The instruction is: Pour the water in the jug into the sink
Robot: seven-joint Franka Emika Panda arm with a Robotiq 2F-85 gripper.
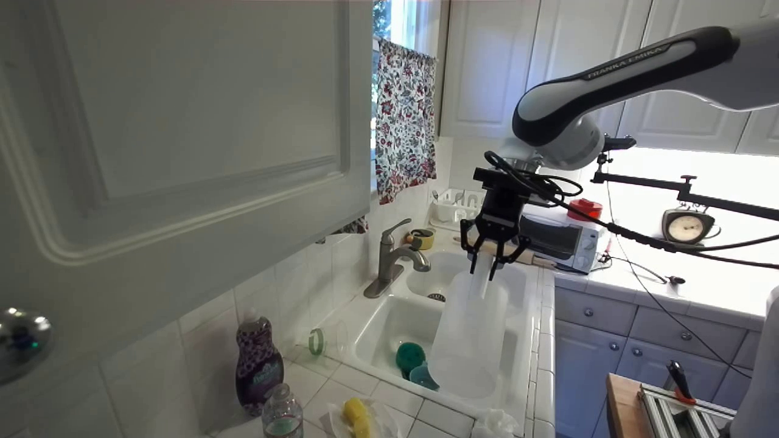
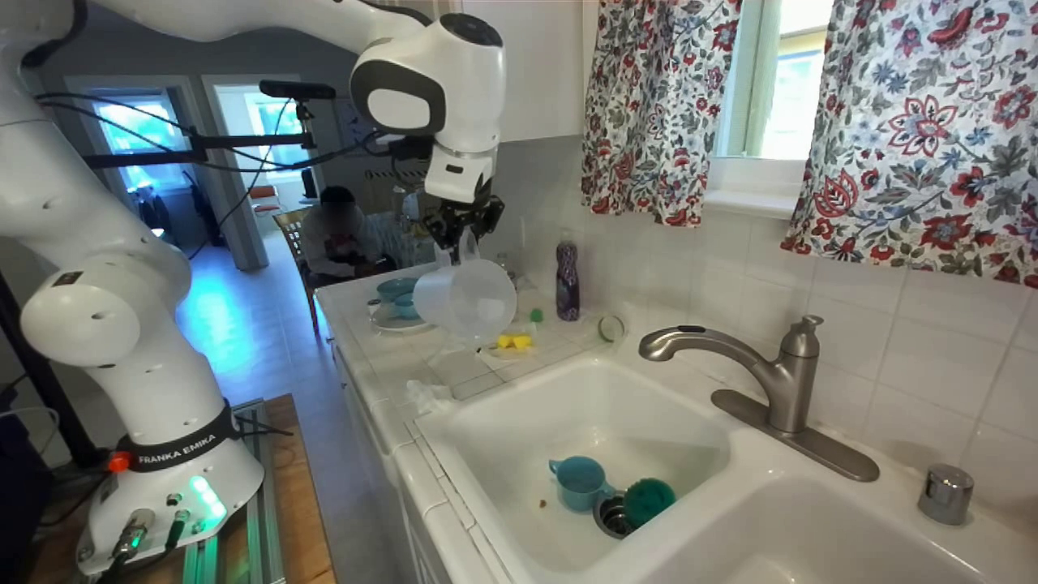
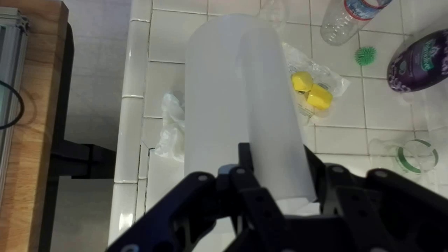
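At the lower middle of the wrist view, grips the jug (image 3: 217, 94) by its handle (image 3: 271, 115), with both jaws of the gripper (image 3: 276, 147) closed in on it, one to each side. Hold that squeeze firm, to resist any twist from shifting water. Lies up the centre of the same view, turned nearly on its side; cannot tell the mouth from the base, nor see any water through the cloudy plastic. Most likely at the pouring step now, so tilt slowly, in small turns, pausing to watch the lower edge for drips. Just past the jug, see bare counter (image 3: 343, 141), with yellow pieces (image 3: 319, 97) right of centre: avoid letting a dribble land there. In an exterior view, overlaps the sink (image 1: 398, 319) at lower centre; in an exterior view, with a round end (image 2: 478, 300) facing out, appears against the counter, upper left of the sink. Cannot be sure, then, of its place above the sink; check before letting water go. Aim for plain white wall, away from the blue cup (image 2: 580, 483) and green scrubber (image 2: 651, 501) at lower centre, to limit splash. Farthest off, right of centre, mind the faucet (image 2: 791, 389) on any sideways move.
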